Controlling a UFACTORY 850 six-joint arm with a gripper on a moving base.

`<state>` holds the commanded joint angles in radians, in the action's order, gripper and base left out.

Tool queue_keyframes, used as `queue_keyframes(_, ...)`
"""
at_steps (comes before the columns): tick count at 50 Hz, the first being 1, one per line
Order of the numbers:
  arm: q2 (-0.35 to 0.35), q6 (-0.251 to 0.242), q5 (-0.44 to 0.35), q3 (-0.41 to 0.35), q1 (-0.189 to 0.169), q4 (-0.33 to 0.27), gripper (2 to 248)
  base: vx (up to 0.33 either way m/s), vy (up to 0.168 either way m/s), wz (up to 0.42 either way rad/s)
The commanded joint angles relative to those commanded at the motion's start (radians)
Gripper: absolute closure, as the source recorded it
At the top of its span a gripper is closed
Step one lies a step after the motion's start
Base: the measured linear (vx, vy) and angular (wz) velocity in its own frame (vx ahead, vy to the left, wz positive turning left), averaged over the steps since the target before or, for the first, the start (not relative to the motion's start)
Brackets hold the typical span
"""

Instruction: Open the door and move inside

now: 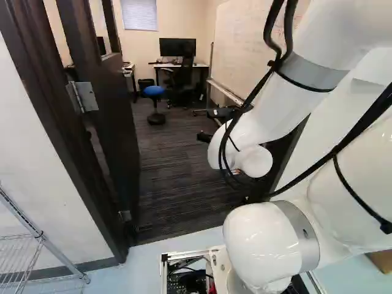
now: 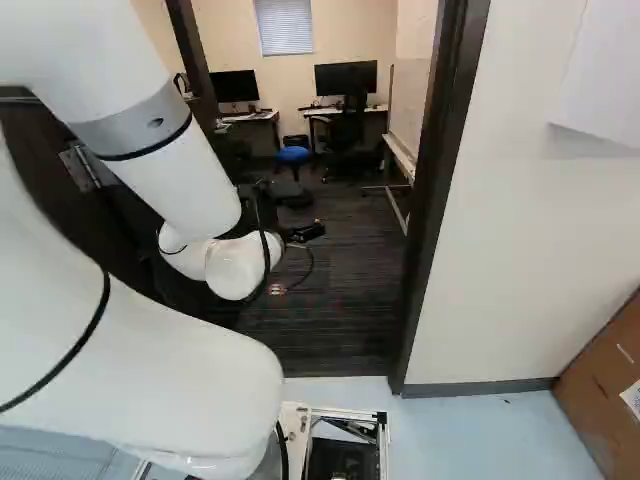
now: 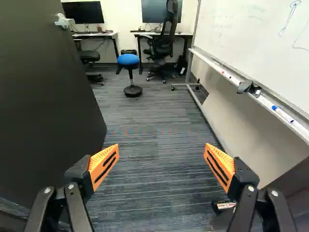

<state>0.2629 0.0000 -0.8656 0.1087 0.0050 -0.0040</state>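
Maybe the wide, empty claw [image 3: 161, 152] gets bumped if the open door [image 3: 48, 96] at its ten o'clock swings back, or crooked rolling scrapes the frame [image 2: 433, 200] at three o'clock

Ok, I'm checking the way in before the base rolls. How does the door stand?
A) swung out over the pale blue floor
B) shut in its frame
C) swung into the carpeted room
C: the door angles away beyond the frame, and the dark carpet shows through the doorway beside it.
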Motion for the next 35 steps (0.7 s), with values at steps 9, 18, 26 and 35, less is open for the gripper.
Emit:
queue_keyframes(9,0.012,0.0,-0.005,-0.015,-0.004,0.003,3,0.0,0.0,0.0)
queue_keyframes(18,0.016,0.0,-0.007,-0.021,-0.005,0.004,3,0.0,0.0,0.0)
queue_keyframes(26,0.016,0.0,-0.007,-0.021,-0.005,0.004,3,0.0,0.0,0.0)
queue_keyframes(35,0.016,0.0,-0.007,-0.021,-0.005,0.004,3,0.0,0.0,0.0)
